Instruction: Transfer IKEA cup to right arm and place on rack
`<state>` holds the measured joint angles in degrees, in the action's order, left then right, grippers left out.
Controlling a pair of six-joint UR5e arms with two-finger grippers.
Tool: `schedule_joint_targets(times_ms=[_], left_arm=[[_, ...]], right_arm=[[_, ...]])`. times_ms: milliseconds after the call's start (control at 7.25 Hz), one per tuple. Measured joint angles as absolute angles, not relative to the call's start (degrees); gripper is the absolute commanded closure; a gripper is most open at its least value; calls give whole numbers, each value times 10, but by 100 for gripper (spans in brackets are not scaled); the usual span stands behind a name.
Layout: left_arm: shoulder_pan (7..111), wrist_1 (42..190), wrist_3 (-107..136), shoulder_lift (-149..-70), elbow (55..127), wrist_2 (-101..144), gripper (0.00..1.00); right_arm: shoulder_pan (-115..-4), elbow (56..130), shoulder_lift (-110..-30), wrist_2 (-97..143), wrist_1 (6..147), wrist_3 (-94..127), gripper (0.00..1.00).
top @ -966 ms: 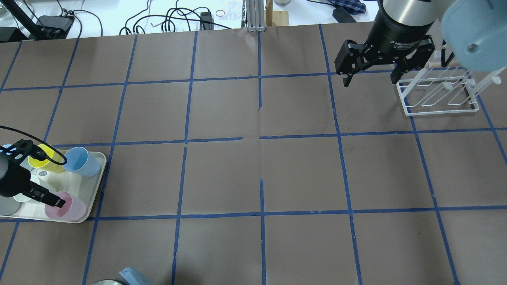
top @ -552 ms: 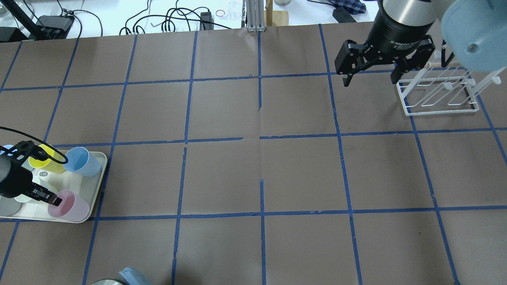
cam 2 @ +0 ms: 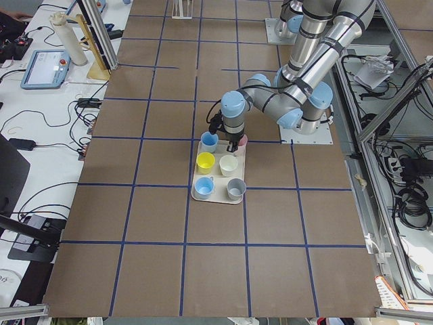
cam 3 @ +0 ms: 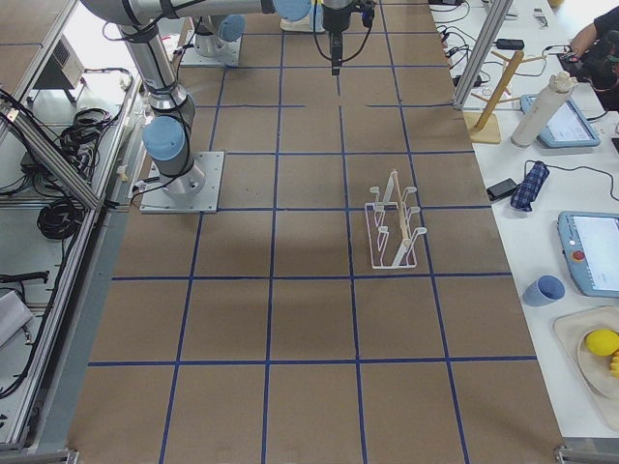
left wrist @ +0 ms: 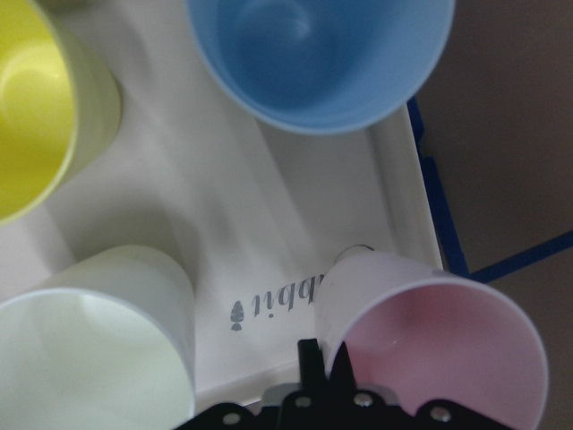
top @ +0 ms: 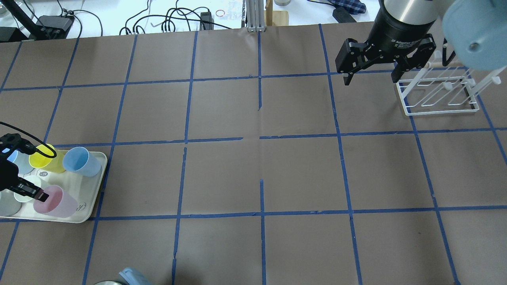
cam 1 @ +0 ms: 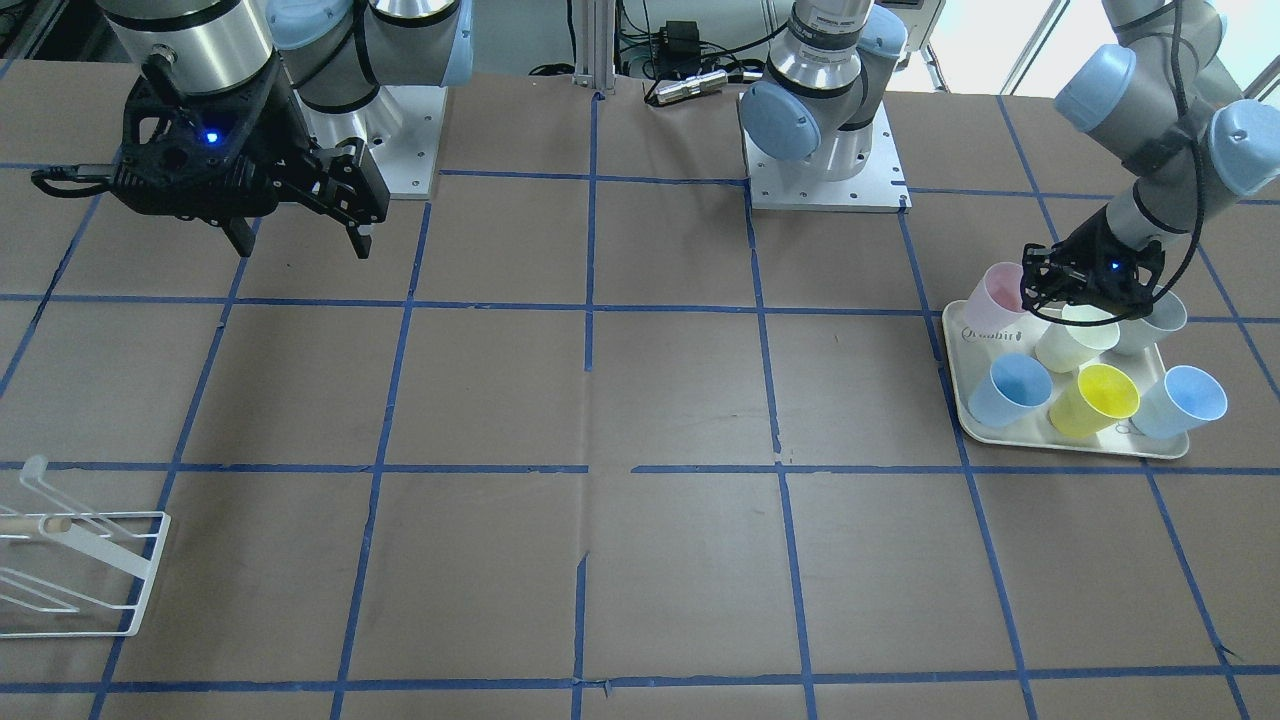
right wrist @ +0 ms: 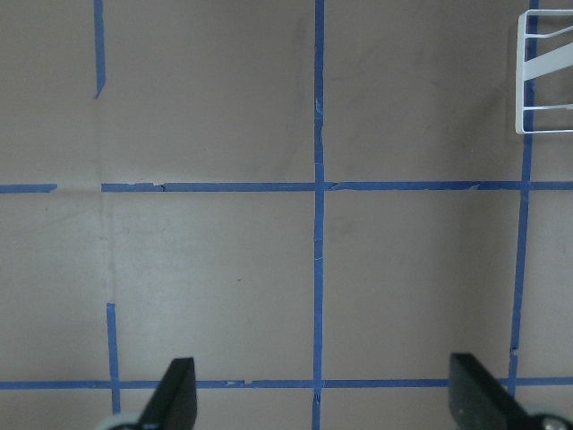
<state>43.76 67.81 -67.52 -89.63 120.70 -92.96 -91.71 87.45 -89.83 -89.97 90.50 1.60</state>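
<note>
IKEA cup newly tilted between left jaws

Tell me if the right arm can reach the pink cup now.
Probably not: the pink cup is just above the tray, across the table from the right gripper, held by the left gripper.

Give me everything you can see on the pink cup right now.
The IKEA cup is a pale pink, handleless, tapered tumbler, plastic by its look, and empty. It tilts at a corner of the cream tray, mouth leaning toward the left end effector, whose fingers pinch its rim wall. It touches no other cup.
</note>
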Motion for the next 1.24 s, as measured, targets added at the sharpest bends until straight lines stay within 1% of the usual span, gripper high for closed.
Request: schedule_joint_targets(times_ms=[276, 414, 552, 690, 966, 1241], left_arm=[[470, 819, -627, -871, 1121, -883, 100], [508, 882, -580, -855, 1085, -852, 100], [554, 922, -521, -840, 1064, -822, 100], [607, 939, -445, -832, 1055, -786, 100], [726, 915, -294, -847, 1055, -680, 100], [796, 885, -196, -875, 1068, -509, 100]], right_arm=[[-894, 869, -899, -871, 900, 13, 0], [-876, 863, -900, -849, 889, 9, 0], [-854, 857, -900, -823, 874, 3, 0], [-830, 852, -901, -791, 856, -1, 0], [-781, 846, -906, -720, 803, -8, 0], [-740, 848, -908, -632, 736, -35, 0]])
